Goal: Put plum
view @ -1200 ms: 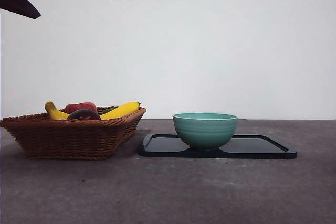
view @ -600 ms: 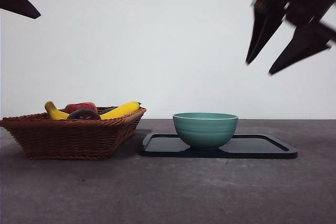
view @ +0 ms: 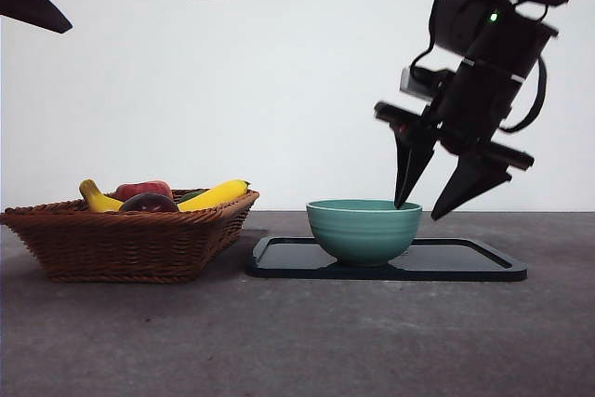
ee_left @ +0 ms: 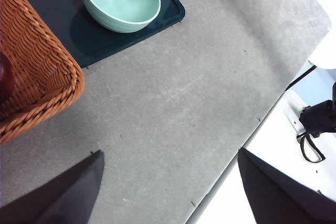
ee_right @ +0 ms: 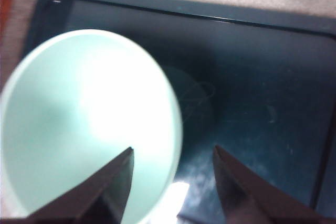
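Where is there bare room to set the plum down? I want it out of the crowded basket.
Free: the bowl interior and the tray beside it, though the right gripper straddles the bowl's rim. Bare table lies nearer the camera. The basket is crowded with plum and bananas.

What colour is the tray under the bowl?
Dark blue-black tray, clearest in the front view, under the teal bowl.

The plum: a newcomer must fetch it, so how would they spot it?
Find the brown wicker basket left of the dark tray. The plum sits at its front, between two yellow bananas. It is dark maroon, duller than the red fruit behind.
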